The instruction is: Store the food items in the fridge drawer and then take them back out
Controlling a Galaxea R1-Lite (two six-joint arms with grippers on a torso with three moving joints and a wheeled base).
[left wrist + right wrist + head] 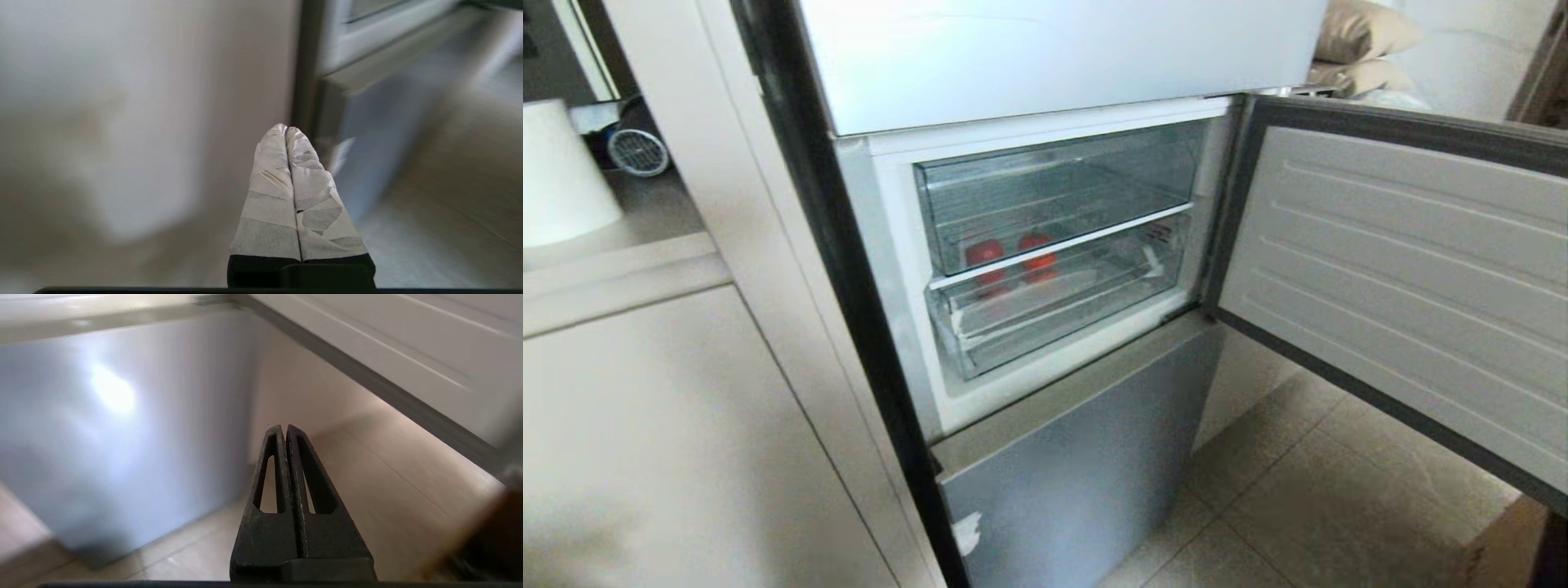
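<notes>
Open fridge [1045,245], two food items [1011,257] behind closed drawer fronts; left gripper [287,130], right gripper [285,428] pinched together, empty.

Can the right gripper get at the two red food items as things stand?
Probably not yet. The food items sit behind the clear front of the pushed-in drawer, while the right gripper hangs shut, low by the floor. The fridge door stands open, so only the drawer blocks.

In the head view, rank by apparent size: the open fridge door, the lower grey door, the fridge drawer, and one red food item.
1. Open fridge door, though it is nearest the camera, which inflates it.
2. Lower grey door.
3. Fridge drawer.
4. Red food items; the two look alike in size.
</notes>
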